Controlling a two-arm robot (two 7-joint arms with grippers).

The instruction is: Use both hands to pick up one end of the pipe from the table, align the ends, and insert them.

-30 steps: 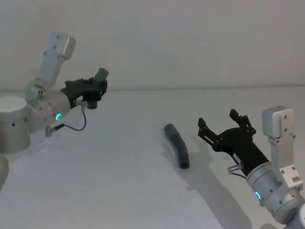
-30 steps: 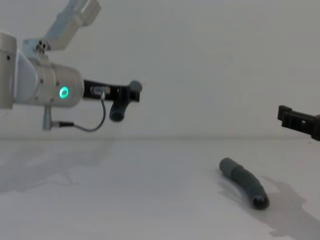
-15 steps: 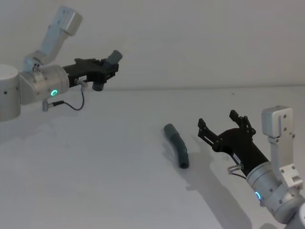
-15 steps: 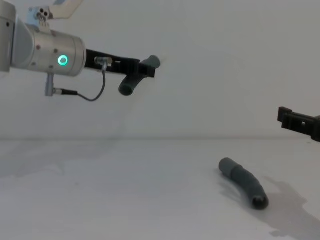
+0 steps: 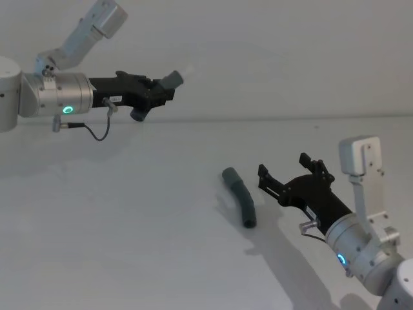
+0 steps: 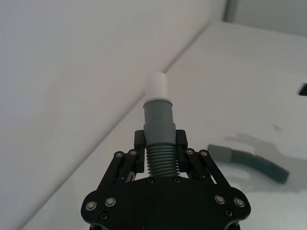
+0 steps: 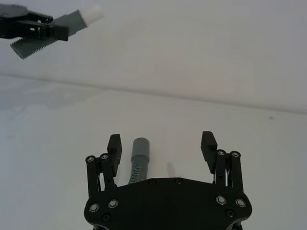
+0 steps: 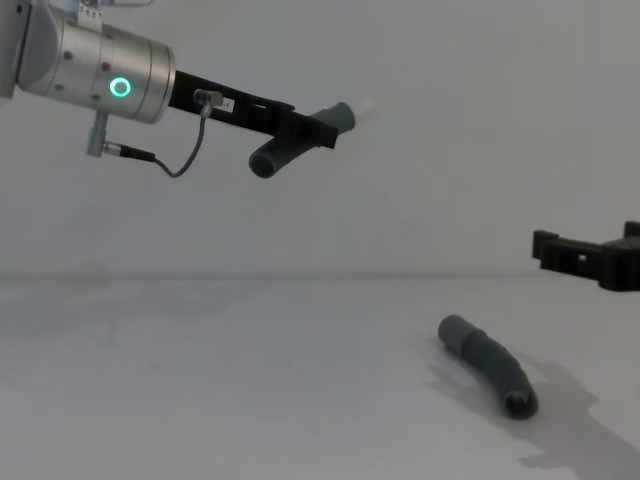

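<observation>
One pipe pc (image 5: pixel 171 80) in L claw (image 5: pixel 161 94), 2nd pc (image 5: pixel 240 196) near R claw (image 5: pixel 282 165)

No text, number or brand can be read anywhere. A small white label (image 5: pixel 115 98) sits on the black body of the left end effector (image 5: pixel 162 92). It carries dark print, but the marks are too small to make out as letters or digits.
</observation>
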